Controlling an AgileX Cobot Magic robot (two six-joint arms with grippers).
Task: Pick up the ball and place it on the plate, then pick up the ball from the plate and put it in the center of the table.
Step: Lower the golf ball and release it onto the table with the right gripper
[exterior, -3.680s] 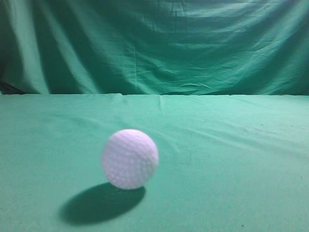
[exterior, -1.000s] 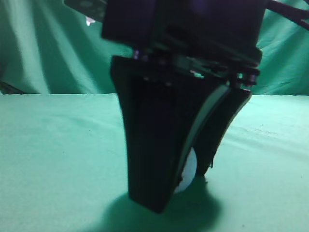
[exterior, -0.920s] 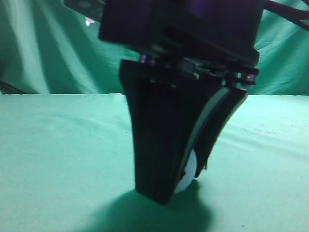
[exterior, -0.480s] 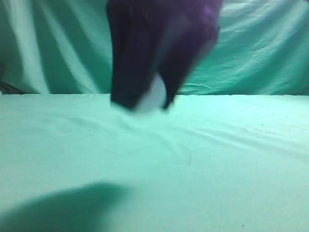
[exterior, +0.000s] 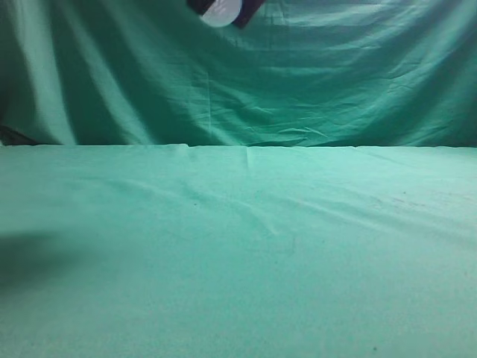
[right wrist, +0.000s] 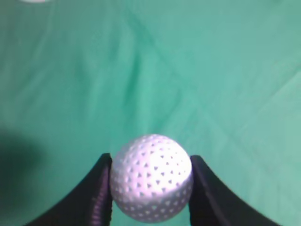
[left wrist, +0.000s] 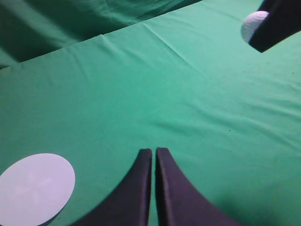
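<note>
Table (exterior: 298, 246) lies bare under the ball (right wrist: 151, 177); right gripper (right wrist: 150, 188) pinches it aloft — left gripper (left wrist: 154, 160) pressed closed above the table.

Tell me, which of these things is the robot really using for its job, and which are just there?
In use:
- ball, held up in the air by the right gripper

Just there:
- plate, white, lying flat on the table
- left gripper, shut, holding nothing
- backdrop cloth, darker green, hanging behind
</note>
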